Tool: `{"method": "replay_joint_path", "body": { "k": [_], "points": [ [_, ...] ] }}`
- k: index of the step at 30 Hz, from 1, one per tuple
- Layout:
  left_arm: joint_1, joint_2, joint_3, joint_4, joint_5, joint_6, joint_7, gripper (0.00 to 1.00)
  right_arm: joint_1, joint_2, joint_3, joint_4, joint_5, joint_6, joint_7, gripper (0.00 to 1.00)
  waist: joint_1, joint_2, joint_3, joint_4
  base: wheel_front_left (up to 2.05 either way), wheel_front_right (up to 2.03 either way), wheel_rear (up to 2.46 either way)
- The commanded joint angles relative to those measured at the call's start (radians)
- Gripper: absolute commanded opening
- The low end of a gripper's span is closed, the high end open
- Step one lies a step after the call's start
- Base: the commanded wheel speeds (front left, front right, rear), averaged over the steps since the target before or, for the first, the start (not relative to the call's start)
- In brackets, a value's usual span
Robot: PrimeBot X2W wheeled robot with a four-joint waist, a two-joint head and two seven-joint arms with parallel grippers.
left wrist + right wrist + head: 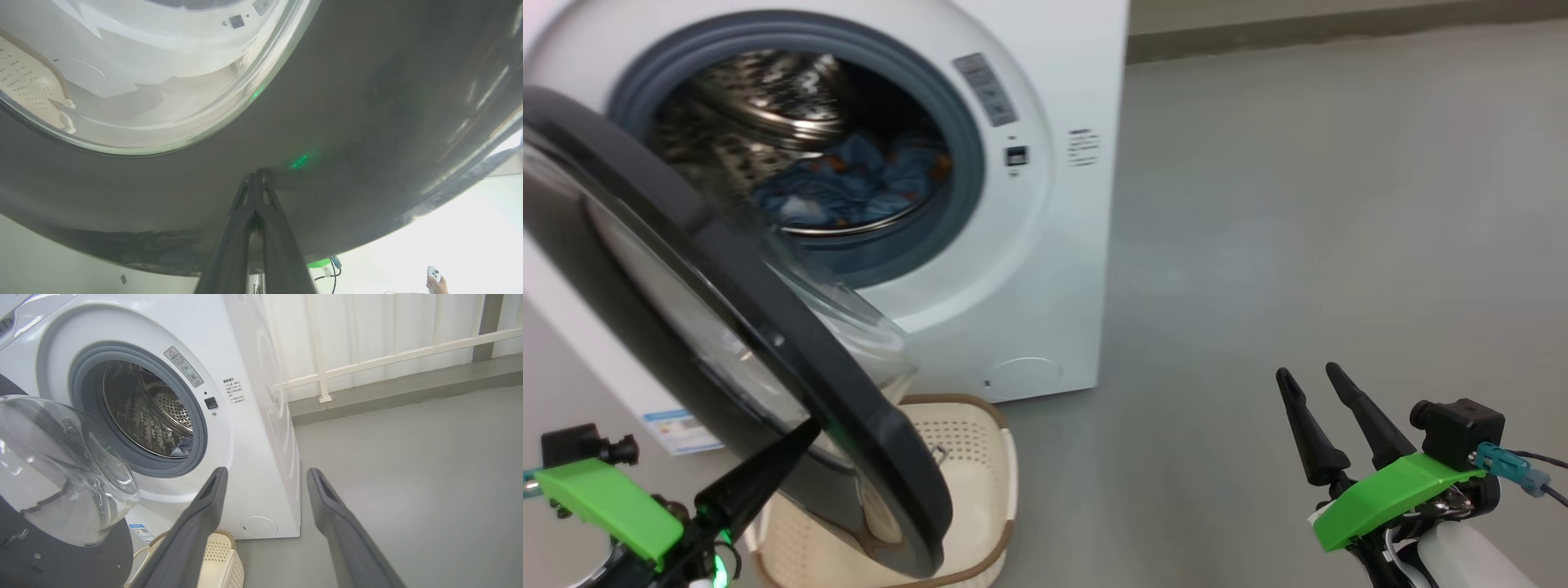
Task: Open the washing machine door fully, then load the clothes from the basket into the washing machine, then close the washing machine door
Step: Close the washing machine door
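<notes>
The washing machine (1054, 269) stands at the upper left with its drum open. Light blue clothes (849, 184) lie inside the drum and show small in the right wrist view (184, 447). The washing machine door (727, 327) stands part-way open, its glass bowl (61, 469) facing the drum. My left gripper (805, 426) is shut, its tip touching the door's black outer rim (347, 122); the same tip (257, 175) meets the rim in the left wrist view. The basket (1005, 490) sits on the floor beneath the door, partly hidden by it. My right gripper (1307, 371) is open at the lower right, holding nothing.
Bare grey floor (1339, 204) stretches to the right of the machine. A white railing (388, 355) and a wall run behind it. A person's hand with a white controller (435, 279) shows at the bottom right of the left wrist view.
</notes>
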Motion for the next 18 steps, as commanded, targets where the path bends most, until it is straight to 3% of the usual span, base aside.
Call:
{"method": "replay_joint_path", "body": {
  "k": [1,9,18],
  "points": [
    [-0.062,0.0,0.03,-0.019,0.005,-0.014,-0.015,0.0,-0.032,-0.018,0.013,-0.022,-0.008,0.006,-0.008,1.0,0.0,-0.0001,0.015,-0.069,0.0,0.0,0.0],
    [-0.136,-0.026,0.024,0.054,0.046,-0.062,-0.111,0.0,-0.04,-0.019,0.022,-0.021,-0.001,0.006,-0.008,1.0,0.0,-0.0001,0.026,-0.119,0.0,0.0,0.0],
    [-0.183,-0.04,0.03,0.107,0.038,-0.085,-0.154,0.0,-0.036,-0.014,0.013,-0.017,-0.004,0.006,-0.008,1.0,0.0,-0.0001,0.022,-0.107,0.0,0.0,0.0]
  ]
}}
